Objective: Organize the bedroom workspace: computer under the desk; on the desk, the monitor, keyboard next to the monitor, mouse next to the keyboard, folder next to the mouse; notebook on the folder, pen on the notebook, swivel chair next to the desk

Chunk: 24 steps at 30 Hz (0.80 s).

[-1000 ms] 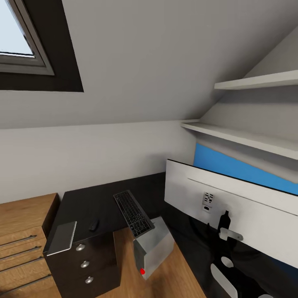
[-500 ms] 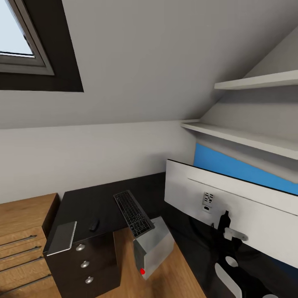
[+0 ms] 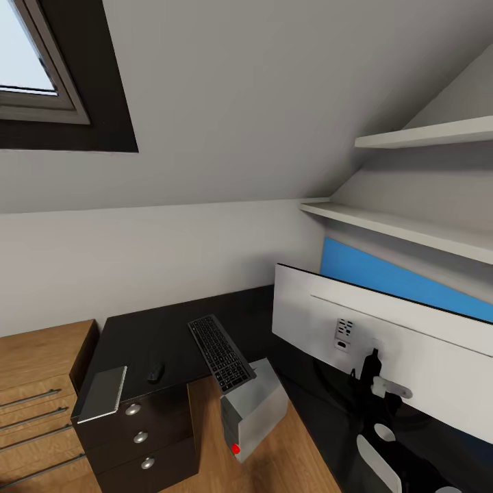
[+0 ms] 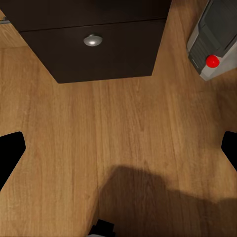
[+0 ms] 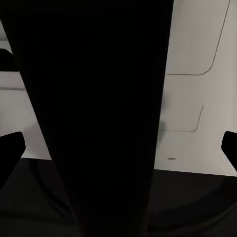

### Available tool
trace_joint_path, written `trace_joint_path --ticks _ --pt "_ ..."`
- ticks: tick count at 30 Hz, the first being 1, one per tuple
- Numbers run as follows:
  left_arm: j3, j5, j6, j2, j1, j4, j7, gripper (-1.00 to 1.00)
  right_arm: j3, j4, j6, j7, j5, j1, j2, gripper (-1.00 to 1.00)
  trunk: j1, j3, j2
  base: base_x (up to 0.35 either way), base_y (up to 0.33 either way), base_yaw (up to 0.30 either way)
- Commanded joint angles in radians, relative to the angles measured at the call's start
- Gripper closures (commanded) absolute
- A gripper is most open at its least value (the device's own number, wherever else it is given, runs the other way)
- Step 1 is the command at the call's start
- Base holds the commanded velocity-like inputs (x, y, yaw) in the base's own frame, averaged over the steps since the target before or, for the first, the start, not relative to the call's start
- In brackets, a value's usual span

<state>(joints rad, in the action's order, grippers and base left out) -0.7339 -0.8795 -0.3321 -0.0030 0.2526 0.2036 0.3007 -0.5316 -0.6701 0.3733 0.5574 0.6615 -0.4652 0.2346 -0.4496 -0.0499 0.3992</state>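
The monitor point(image 3: 411, 342) stands on the desk point(image 3: 137, 342), its white back toward me. My right gripper point(image 3: 382, 388) is open at the monitor's black stand point(image 5: 94, 113), which rises between its two fingertips point(image 5: 11, 148). The keyboard point(image 3: 220, 352) lies at an angle on the desk, its near end over the edge above the computer point(image 3: 255, 407). A small black mouse point(image 3: 155, 372) lies left of the keyboard. The dark-grey notebook point(image 3: 103, 394) rests on the drawer unit's corner. My left gripper point(image 4: 118, 153) hangs open over the wooden floor, near the computer point(image 4: 215, 34).
A light wooden drawer chest point(image 3: 34, 383) stands left of the desk's dark drawer unit point(image 3: 144, 438). White shelves point(image 3: 411, 229) and a sloped ceiling hang over the desk's right wing. A blue panel point(image 3: 383, 274) is on the wall behind the monitor.
My right arm and gripper have shifted slightly to the right beside the monitor's stand. Everything else stays put.
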Motion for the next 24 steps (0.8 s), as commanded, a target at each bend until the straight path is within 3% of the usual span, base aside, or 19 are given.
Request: trace_joint_path --ticks 1,6,7,24 --pt "-0.009 -0.006 -0.003 0.0 0.0 0.0 0.006 -1.0 -0.008 -0.001 0.002 0.006 0.009 -0.001 0.002 -1.0 0.0 0.0 0.001 0.0 0.0 0.0" --pt "-0.009 -0.006 -0.003 0.001 0.001 0.0 0.006 -1.0 -0.008 -0.002 -0.026 0.004 0.009 -0.001 0.002 -1.0 0.0 0.0 0.001 0.0 0.0 0.0" --pt "-0.009 -0.006 -0.003 0.0 0.0 0.0 0.006 -1.0 -0.009 -0.002 -0.031 0.004 0.009 -0.001 0.002 1.0 0.0 0.0 0.001 0.0 0.0 0.0" --pt "-0.009 -0.006 -0.003 0.001 0.0 0.0 0.006 -1.0 -0.01 -0.004 -0.034 0.004 0.008 -0.001 0.003 1.0 0.0 0.0 0.001 0.0 0.0 0.0"
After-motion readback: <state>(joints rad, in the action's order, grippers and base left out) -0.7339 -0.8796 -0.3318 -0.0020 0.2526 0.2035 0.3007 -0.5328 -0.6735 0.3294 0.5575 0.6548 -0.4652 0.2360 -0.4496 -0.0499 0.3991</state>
